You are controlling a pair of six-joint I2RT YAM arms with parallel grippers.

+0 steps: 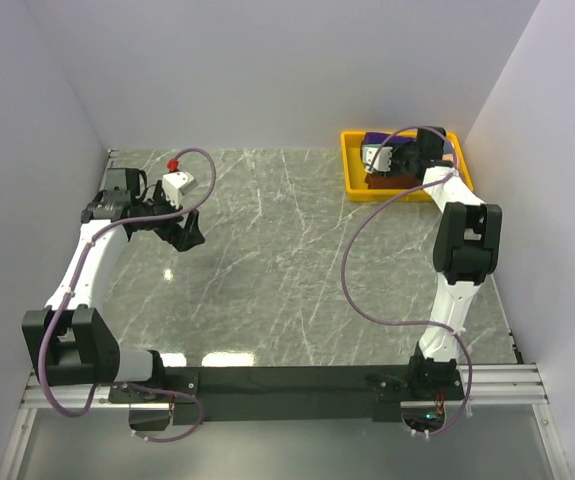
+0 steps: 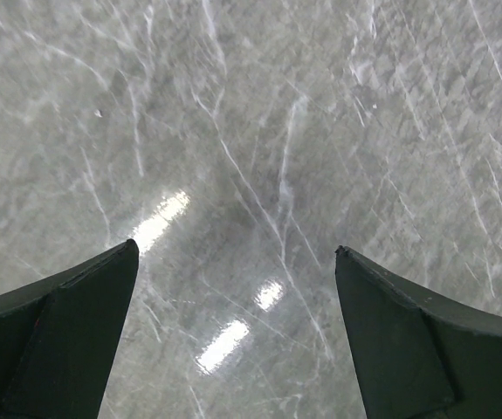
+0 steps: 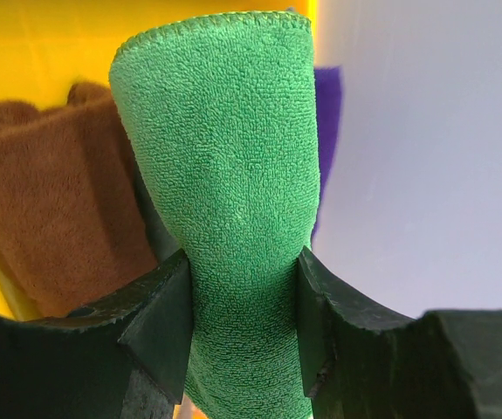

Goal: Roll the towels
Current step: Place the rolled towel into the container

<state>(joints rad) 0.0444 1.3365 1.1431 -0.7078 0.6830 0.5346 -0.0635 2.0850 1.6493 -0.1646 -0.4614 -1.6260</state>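
Note:
My right gripper (image 3: pixel 242 262) is shut on a bright green towel (image 3: pixel 224 148), pinching a thick fold that bulges above the jaws. A dark purple towel (image 3: pixel 326 105) shows as a sliver behind the green one and lies in the yellow tray (image 1: pixel 353 170) at the back right. In the top view my right gripper (image 1: pixel 392 165) hangs over that tray and hides the green towel. My left gripper (image 2: pixel 235 253) is open over bare marble at the table's left, with nothing between its fingers (image 2: pixel 76 332); the top view shows this left gripper (image 1: pixel 182 236) far from the tray.
A brown cloth (image 3: pixel 50 201) lies in the tray (image 3: pixel 41 44) beside the green towel, and the same brown cloth (image 1: pixel 387 181) shows in the top view. White walls stand close behind the tray and along both sides of the grey marble table (image 1: pixel 267 260).

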